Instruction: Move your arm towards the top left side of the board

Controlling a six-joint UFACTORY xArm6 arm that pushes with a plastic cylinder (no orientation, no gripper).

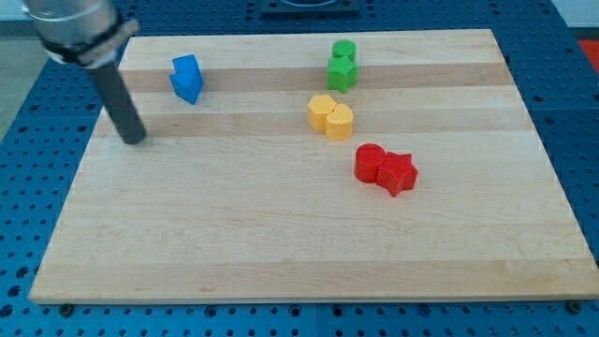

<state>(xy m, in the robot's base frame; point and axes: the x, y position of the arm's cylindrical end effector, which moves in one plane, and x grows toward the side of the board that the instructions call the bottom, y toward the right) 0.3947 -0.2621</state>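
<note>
I am resting my tip (135,139) on the wooden board (281,243) near its left edge, toward the view's top left, holding nothing. It is sitting left of the blue block (187,78), apart from it, and far from the green (343,65), yellow (330,116) and red (385,168) pairs, so nothing is being pushed.

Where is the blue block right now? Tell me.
The blue block sits near the board's top-left corner, right of my tip and left of the green blocks.

So my tip (135,139) sits at the board's (281,253) ten o'clock. Nearest block (187,78) is at its one o'clock. Three touching pairs (342,65) (330,116) (385,168) run toward the tip's three o'clock.
</note>
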